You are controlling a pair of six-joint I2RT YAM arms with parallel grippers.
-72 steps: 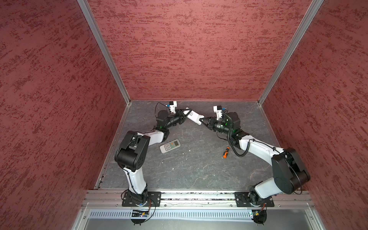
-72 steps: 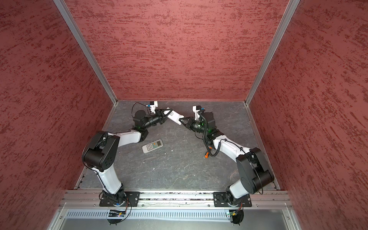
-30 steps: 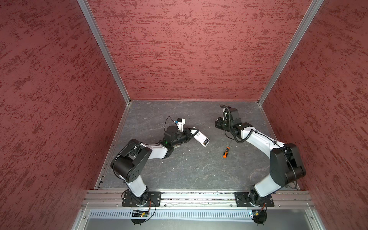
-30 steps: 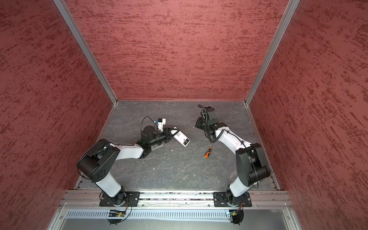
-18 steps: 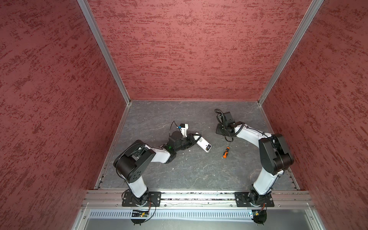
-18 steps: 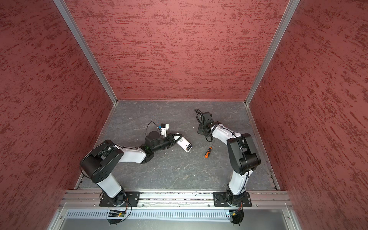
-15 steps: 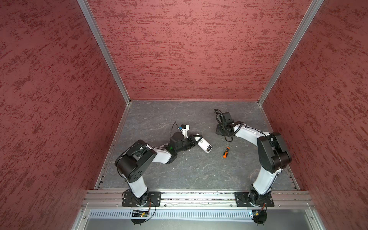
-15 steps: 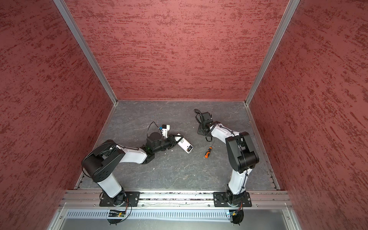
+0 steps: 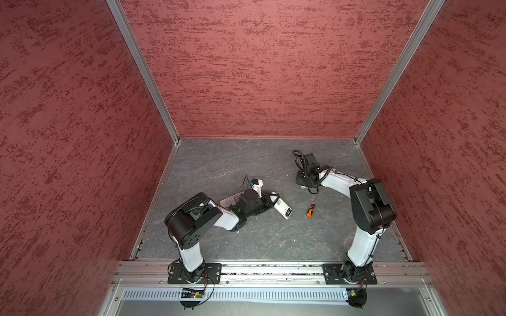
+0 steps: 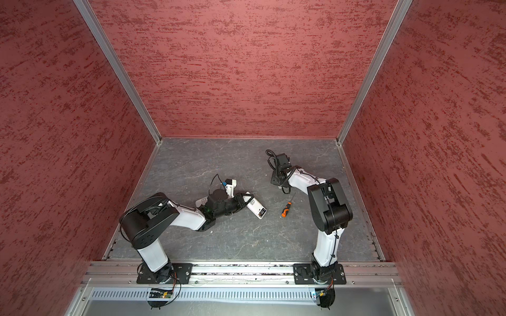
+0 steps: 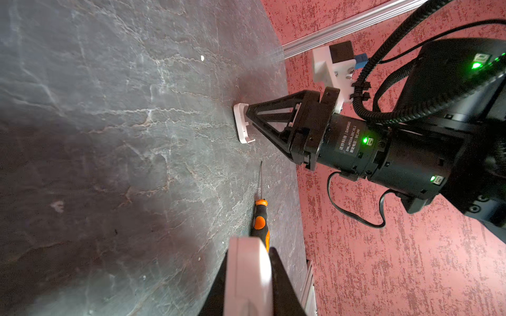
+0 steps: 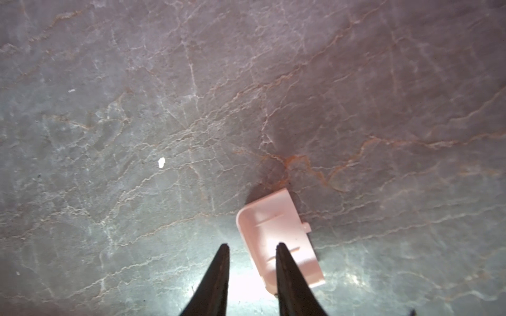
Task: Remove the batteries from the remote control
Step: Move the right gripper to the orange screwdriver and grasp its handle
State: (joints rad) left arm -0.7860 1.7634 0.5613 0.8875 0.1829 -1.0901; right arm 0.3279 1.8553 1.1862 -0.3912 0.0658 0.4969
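Currently: left pincer (image 9: pixel 269 201) clamps the remote control (image 9: pixel 282 209) mid-scene above the worktop (image 9: pixel 219 164), open bay end pointing near-right. Risk: any tilt could spill the batteries, rolling toward the screwdriver (image 9: pixel 310 210). Farther right, right pincer (image 12: pixel 252 244) stands narrowly parted, empty, one finger (image 12: pixel 290 273) at the battery cover (image 12: pixel 273 219); withdrawing may drag it. Batteries too small to make out; second remote (image 9: pixel 228 201) mostly hidden under left arm (image 9: pixel 191 219).
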